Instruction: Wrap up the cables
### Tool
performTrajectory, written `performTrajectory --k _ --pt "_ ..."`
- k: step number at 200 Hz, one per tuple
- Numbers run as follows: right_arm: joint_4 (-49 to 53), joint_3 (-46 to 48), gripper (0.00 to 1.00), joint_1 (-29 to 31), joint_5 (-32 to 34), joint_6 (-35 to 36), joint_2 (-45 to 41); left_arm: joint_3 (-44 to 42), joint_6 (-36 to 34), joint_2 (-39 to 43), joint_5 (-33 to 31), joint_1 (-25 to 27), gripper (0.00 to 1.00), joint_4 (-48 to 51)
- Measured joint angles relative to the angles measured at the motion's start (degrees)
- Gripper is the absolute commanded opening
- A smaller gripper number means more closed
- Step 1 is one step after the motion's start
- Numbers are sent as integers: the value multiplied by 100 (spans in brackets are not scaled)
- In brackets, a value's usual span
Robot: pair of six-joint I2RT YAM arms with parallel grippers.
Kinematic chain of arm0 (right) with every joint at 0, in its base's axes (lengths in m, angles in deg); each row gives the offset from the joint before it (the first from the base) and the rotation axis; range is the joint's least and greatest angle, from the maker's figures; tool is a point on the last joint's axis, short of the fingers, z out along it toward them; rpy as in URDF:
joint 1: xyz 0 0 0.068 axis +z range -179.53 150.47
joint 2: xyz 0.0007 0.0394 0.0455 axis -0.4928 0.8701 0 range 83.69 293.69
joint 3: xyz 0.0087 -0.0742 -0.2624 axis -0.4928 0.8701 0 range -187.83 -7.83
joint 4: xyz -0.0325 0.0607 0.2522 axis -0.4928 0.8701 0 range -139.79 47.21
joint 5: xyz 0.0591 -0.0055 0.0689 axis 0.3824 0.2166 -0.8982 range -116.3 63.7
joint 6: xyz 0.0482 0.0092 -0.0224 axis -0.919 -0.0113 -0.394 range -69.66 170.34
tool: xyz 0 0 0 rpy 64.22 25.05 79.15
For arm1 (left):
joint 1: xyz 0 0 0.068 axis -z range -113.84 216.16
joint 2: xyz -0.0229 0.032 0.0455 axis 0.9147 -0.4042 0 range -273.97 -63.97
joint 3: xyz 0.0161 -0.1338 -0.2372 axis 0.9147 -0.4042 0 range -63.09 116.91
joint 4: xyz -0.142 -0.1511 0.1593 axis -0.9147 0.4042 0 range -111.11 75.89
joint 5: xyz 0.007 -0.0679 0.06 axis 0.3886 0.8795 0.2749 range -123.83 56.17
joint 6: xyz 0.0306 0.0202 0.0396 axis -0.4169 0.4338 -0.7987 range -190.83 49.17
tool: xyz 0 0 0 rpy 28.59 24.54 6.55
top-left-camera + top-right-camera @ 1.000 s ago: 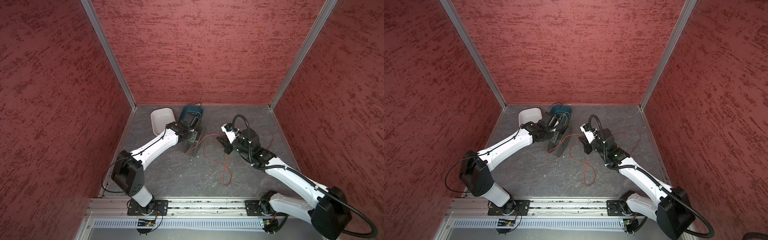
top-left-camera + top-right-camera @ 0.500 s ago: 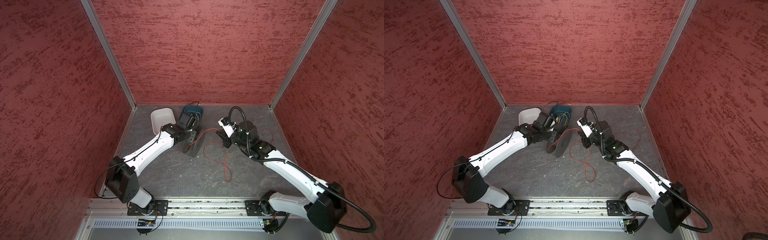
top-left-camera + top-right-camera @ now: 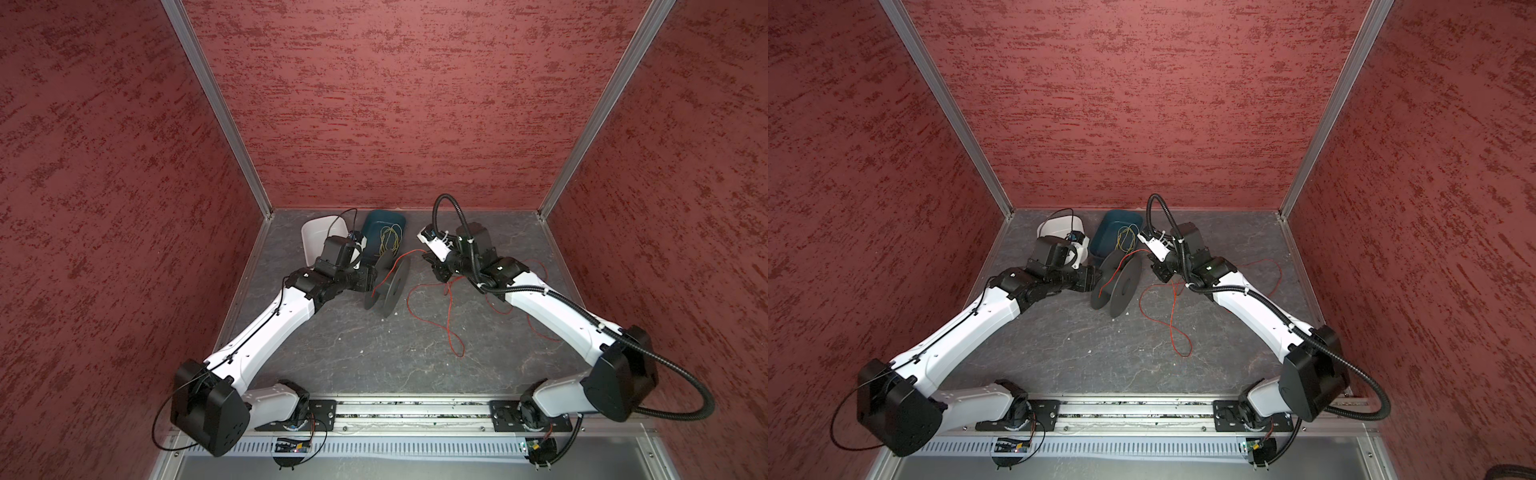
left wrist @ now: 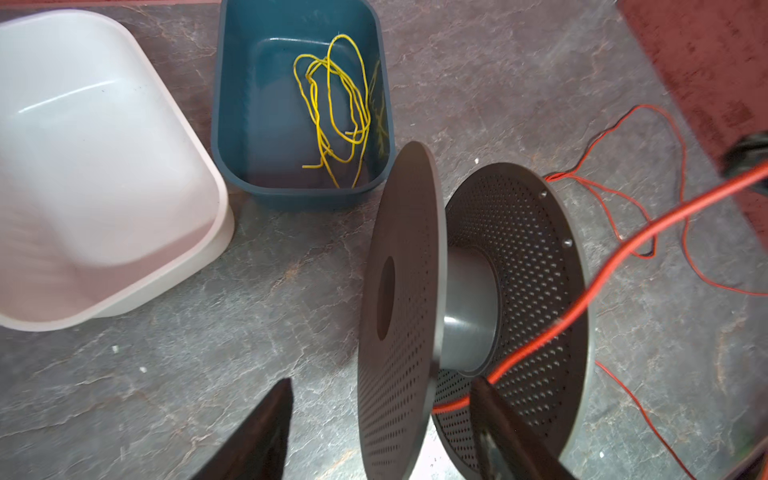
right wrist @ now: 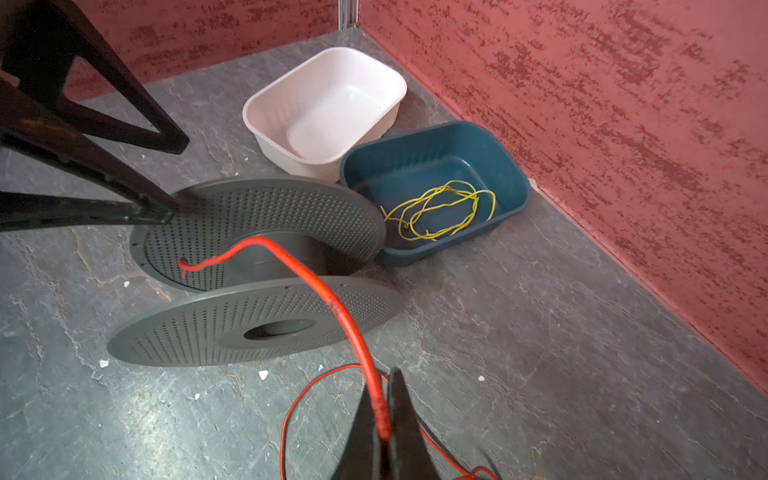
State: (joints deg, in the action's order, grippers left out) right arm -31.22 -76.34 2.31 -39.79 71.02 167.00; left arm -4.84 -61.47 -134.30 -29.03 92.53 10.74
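Observation:
A black perforated spool (image 3: 388, 286) (image 3: 1117, 282) stands on edge mid-floor. The cables, a thin red wire (image 3: 451, 328) (image 3: 1171, 328), lie in loops on the floor right of it. One stretch rises to my right gripper (image 5: 382, 415) (image 3: 429, 255), which is shut on it. From there the wire (image 5: 332, 303) arcs over the right flange to the inner side of the left one, where its free end is. My left gripper (image 4: 382, 382) (image 3: 1096, 276) is open and straddles the spool's near flange (image 4: 399, 316). One of its fingers (image 4: 498, 424) sits between the flanges, beside the wire (image 4: 582, 299).
A white bin (image 3: 320, 239) and a dark blue bin (image 3: 384, 232) holding yellow wires (image 4: 332, 112) stand against the back wall, just behind the spool. Red walls close in three sides. More red wire loops trail along the right wall (image 3: 1266, 274).
My left gripper has opened from nearly shut and now spans the spool's flange. My right gripper has carried the red wire back and to the left, closer to the spool.

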Motion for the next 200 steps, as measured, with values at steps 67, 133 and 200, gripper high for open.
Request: performTrajectory --k 67,133,200 --pt "256 -695 0 2 -348 511 627 -245 48 -258 487 -11 64 -636" --pt "498 -986 0 66 -439 743 1180 -225 101 -710 678 -11 46 -940" --pt "586 -1290 0 129 -481 791 1508 -90 87 -975 693 -11 42 -964"
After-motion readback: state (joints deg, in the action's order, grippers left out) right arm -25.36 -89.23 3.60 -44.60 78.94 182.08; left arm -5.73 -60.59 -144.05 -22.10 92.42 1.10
